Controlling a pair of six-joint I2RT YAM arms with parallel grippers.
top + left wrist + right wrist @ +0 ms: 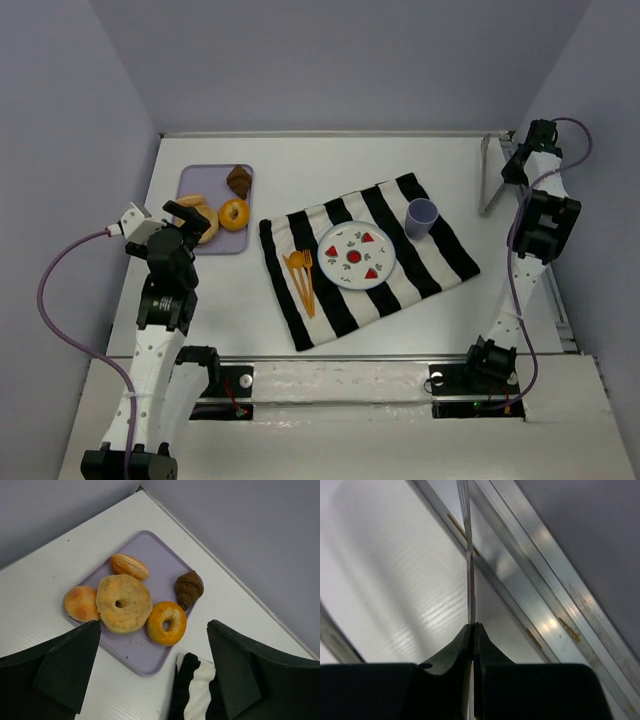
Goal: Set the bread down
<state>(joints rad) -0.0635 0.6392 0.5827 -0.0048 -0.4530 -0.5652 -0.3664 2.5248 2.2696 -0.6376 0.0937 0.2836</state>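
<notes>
The bread [234, 214], a glossy golden-orange ring, lies on the near right part of a lilac tray [190, 178] at the back left. In the left wrist view the bread [166, 623] sits just ahead of the gap between my fingers. My left gripper [190, 218] [155, 680] is open and empty, hovering over the tray's near edge [135, 657]. My right gripper [507, 165] [472, 627] is shut at the far right. A thin metal strip [469, 555] lines up with its finger seam; it is clamped there.
On the tray are a paler tan ring [123, 602], a round bun [80, 603], a seeded roll [129, 566] and a dark croissant [189, 587]. A striped cloth [440, 255] holds a plate [356, 272], orange fork and spoon [301, 275] and a lilac cup [421, 217]. A metal frame [487, 175] stands back right.
</notes>
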